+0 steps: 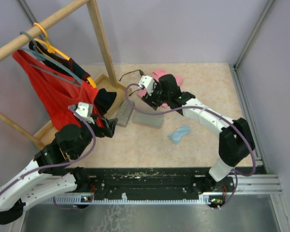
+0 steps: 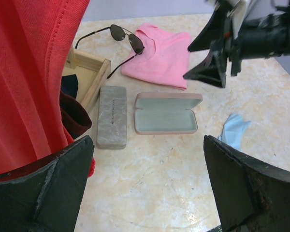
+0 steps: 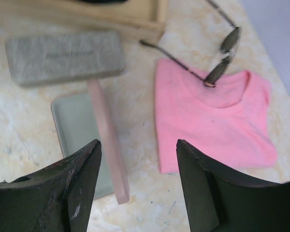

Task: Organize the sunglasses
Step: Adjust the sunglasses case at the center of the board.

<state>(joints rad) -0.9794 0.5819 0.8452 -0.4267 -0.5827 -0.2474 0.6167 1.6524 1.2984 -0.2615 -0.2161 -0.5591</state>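
Ok. Top view: shows open pink case mid-frame, touching grey case on its left. Left wrist: puts 1 pair of sunglasses upper left, unfolded, lenses on edge of pink shirt, arms out over the table. Reads left gripper spread wide, empty. Right wrist: same pair upper right; reads right gripper parted, holding nothing. Probably light, thin bendy wire, slick lenses. Suggest pinching the bridge, not lenses.

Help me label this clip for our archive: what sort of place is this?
Probably a lab test cell staged as a wardrobe corner: plain grey panel walls on metal posts, a wooden clothes rail holding a red shirt on hangers, and a beige marbled tabletop.
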